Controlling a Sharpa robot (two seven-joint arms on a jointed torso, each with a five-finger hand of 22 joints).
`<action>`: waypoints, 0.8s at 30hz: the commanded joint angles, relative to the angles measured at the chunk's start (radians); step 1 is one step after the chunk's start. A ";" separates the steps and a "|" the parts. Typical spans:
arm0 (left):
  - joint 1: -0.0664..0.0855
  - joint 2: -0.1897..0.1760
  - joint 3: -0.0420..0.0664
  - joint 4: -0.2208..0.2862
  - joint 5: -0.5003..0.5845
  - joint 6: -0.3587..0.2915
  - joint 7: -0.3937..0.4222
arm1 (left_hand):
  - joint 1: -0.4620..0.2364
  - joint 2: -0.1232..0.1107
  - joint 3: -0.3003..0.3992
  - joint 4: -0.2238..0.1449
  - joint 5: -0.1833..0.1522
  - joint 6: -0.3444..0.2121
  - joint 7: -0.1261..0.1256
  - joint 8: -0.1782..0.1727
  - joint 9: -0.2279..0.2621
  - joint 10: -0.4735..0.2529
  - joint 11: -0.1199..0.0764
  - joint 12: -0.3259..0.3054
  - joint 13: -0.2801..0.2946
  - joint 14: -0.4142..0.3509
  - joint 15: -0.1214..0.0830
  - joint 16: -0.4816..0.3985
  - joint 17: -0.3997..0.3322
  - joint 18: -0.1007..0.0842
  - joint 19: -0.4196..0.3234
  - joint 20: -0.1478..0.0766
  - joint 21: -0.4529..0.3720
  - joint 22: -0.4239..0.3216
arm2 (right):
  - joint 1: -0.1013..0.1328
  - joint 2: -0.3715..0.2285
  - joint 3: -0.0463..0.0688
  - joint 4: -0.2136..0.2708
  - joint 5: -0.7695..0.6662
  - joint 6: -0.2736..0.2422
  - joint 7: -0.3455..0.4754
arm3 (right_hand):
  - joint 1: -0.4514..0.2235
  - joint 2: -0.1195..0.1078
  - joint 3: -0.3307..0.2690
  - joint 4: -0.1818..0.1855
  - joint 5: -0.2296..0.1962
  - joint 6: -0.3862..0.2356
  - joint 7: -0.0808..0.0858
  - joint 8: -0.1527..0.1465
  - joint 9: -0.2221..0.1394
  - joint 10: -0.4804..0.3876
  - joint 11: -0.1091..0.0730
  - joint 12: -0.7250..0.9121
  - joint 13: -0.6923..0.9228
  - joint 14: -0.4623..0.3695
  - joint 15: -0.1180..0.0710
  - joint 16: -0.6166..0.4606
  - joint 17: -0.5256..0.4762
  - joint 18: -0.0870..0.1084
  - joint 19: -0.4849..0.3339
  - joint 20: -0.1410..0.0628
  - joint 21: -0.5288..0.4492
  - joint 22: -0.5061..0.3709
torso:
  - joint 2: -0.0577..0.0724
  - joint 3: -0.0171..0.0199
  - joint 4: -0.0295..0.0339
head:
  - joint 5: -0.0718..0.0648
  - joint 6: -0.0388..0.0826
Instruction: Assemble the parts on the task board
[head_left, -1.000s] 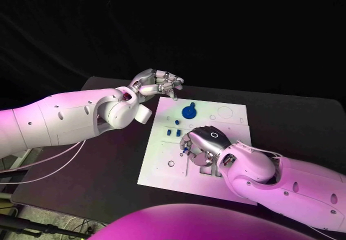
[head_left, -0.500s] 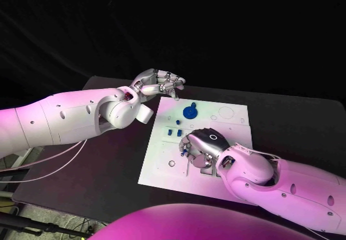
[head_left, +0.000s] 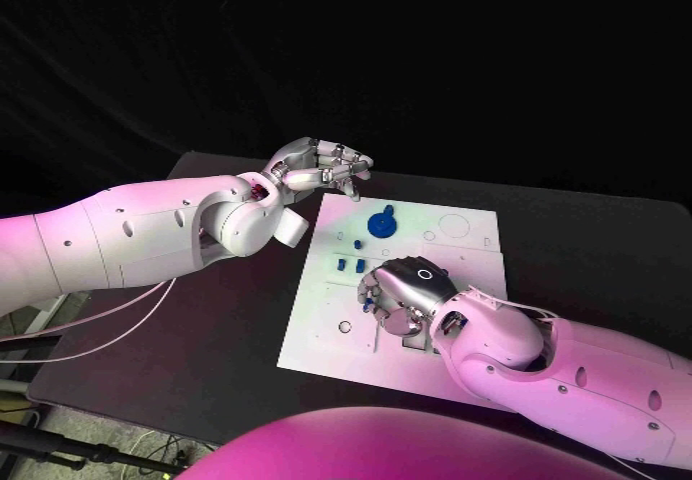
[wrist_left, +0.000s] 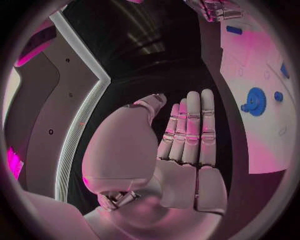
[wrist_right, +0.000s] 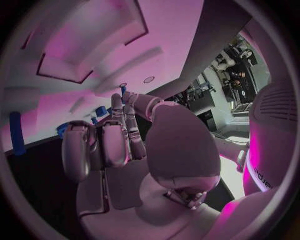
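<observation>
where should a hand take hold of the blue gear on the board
Probably by the raised hub at the middle of the blue gear, coming straight down from above. It lies flat on the task board, so its toothed rim sits against the plate and offers little to pinch from the side.

The head camera is looking steeply down on the task board (head_left: 325, 335); both wrist cameras are peering close past their palms, sharing that board (wrist_left: 275, 140) (wrist_right: 125, 45).

Black table (head_left: 577, 240), black backdrop behind it, pink-violet light, cables (head_left: 101, 315) hanging at its left edge
</observation>
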 joint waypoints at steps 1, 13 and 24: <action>0.001 0.001 0.001 0.003 0.006 0.018 0.004 | 0.006 0.003 0.005 -0.003 0.006 -0.005 0.001 -0.005 0.000 -0.006 0.003 -0.005 0.001 0.001 0.006 -0.004 0.001 0.010 0.008 0.002 -0.004 -0.001 | -0.001 0.004 -0.001 -0.007 -0.011 0.011 0.007 | 0.019 0.017 0.006 0.001 0.003 0.002 0.003 0.002 0.001 0.017 -0.022 0.001 0.001 0.011 0.000 -0.004 -0.001 -0.010 0.049 -0.007 -0.003 0.203 | 0.000 0.0000 0.0003 | 0.002 0.000; 0.001 -0.001 0.001 0.004 0.006 0.018 0.003 | 0.006 0.003 0.005 -0.003 0.006 -0.005 0.001 -0.005 0.000 -0.006 0.003 -0.005 0.001 0.001 0.006 -0.004 0.001 0.010 0.008 0.002 -0.004 -0.001 | -0.004 0.011 -0.005 -0.019 -0.011 0.033 0.013 | 0.018 0.017 0.006 0.000 0.002 0.001 0.004 0.001 0.001 0.017 -0.021 0.000 0.002 0.011 0.001 -0.004 0.000 -0.010 0.049 -0.007 -0.003 0.203 | 0.000 0.0006 -0.0007 | 0.006 0.000; 0.001 -0.002 0.001 0.004 0.006 0.018 0.002 | 0.006 0.003 0.005 -0.003 0.006 -0.005 0.001 -0.005 0.000 -0.006 0.003 -0.005 0.001 0.001 0.006 -0.004 0.001 0.010 0.008 0.002 -0.004 -0.001 | -0.004 0.001 -0.007 -0.014 -0.008 0.033 0.015 | 0.018 0.017 0.006 0.000 0.002 0.001 0.004 0.001 0.001 0.017 -0.021 0.000 0.002 0.011 0.001 -0.004 0.000 -0.010 0.049 -0.007 -0.003 0.203 | -0.001 0.0009 -0.0013 | 0.007 0.000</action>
